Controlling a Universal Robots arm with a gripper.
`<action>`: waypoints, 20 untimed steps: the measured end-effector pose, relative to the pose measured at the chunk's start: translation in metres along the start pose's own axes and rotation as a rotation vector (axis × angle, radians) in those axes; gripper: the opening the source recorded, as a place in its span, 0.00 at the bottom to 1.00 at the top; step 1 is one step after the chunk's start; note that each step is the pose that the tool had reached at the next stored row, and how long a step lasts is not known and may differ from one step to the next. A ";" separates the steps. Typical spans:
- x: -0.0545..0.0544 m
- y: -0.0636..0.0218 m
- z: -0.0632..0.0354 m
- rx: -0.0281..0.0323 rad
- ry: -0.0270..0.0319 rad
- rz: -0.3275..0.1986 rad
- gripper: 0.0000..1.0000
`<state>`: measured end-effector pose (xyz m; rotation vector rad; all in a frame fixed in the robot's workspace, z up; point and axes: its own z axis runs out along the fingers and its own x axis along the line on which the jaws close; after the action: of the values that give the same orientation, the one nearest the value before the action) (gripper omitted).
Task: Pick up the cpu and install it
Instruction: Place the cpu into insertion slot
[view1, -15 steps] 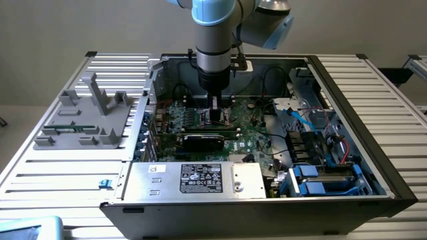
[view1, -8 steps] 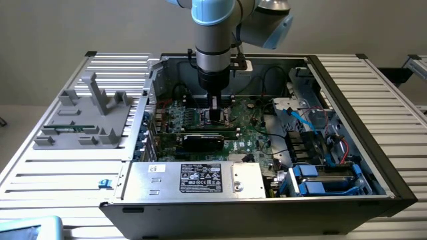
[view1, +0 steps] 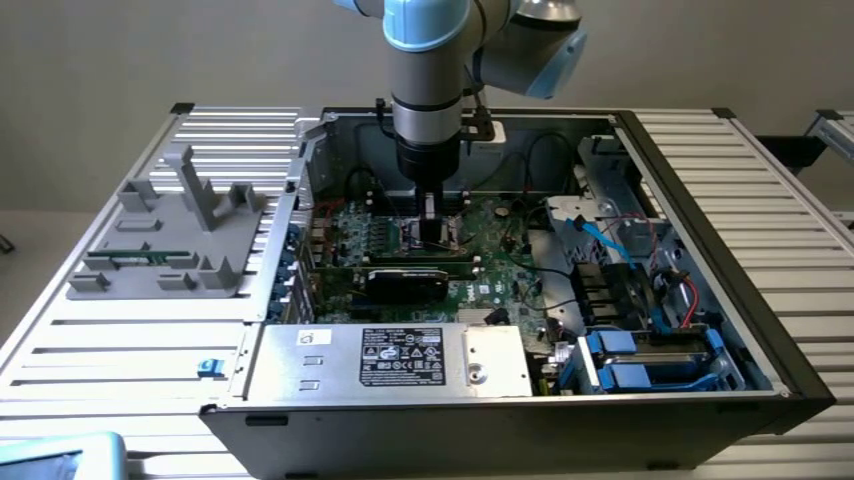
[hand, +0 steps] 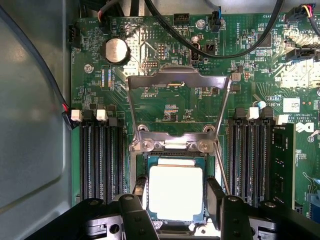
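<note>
Reaching down into the open case (view1: 507, 430) at the centre of the exterior view, the arm (view1: 430, 90) stands upright over the board (hand: 200, 100). The bracket (hand: 177, 80) is swung up (so the socket (hand: 141, 170) lies bare). The cpu (hand: 176, 192) hangs level at that socket, gripped by two opposite edges in the pincer (hand: 176, 197), its jaws spread wide to span the chip.

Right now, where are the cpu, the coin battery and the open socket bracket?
cpu (hand: 176, 192): wrist view, middle of its shiny top.
coin battery (hand: 116, 50): wrist view, centre of its face.
socket bracket (hand: 145, 80): wrist view, its free-end bar.
</note>
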<state>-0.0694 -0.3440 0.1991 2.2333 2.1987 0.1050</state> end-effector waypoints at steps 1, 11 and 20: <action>0.000 0.0000 0.0000 0.0001 0.0000 -0.001 0.55; 0.000 -0.0001 0.0001 0.0008 0.0005 -0.017 0.55; 0.000 -0.0001 0.0002 0.0007 0.0006 -0.017 0.55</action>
<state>-0.0694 -0.3443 0.1989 2.2151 2.2175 0.1048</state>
